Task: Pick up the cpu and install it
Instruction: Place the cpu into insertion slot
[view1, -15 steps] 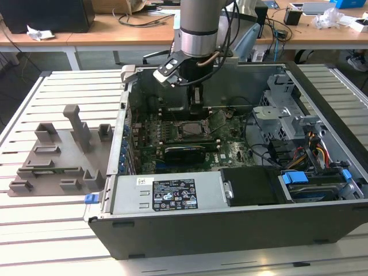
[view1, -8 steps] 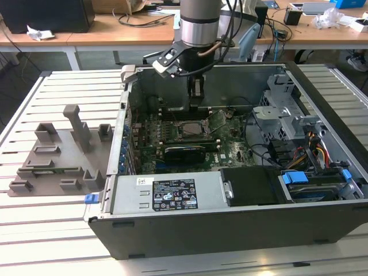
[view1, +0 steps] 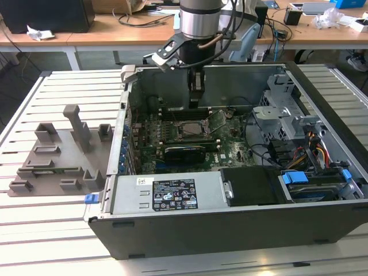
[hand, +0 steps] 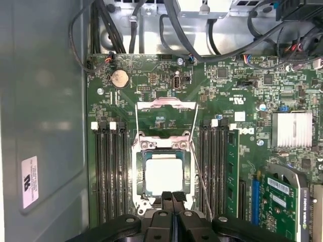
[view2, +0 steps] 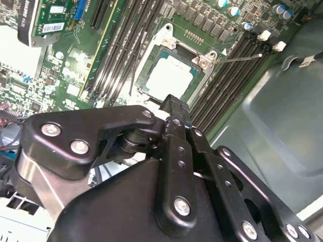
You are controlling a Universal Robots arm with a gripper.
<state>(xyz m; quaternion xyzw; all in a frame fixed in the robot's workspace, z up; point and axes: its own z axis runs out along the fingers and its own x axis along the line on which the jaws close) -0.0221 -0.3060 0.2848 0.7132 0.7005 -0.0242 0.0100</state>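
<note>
The cpu point(hand: 162, 175) is a pale silver square lying flat inside the black socket frame point(hand: 139, 174) on the green motherboard point(hand: 242, 101); in the second wrist view the cpu point(view2: 169, 76) is seated the same way. The socket's metal bracket point(hand: 166, 107) is swung open beside it. My gripper point(hand: 172, 195) hangs just above the cpu's edge, its black fingers pressed together with nothing between them. In the exterior view the gripper point(view1: 195, 104) reaches down into the open computer case, above the socket point(view1: 188, 131).
Memory slots point(hand: 111, 171) flank the socket on both sides. A thin wire lever point(hand: 199, 174) runs beside it. A finned heatsink point(hand: 291, 129) and black cables point(hand: 151, 30) lie nearby. A drive cage point(view1: 282, 109) and the case walls point(view1: 241, 77) hem in the arm. A grey fixture point(view1: 57, 155) lies at the exterior view's left.
</note>
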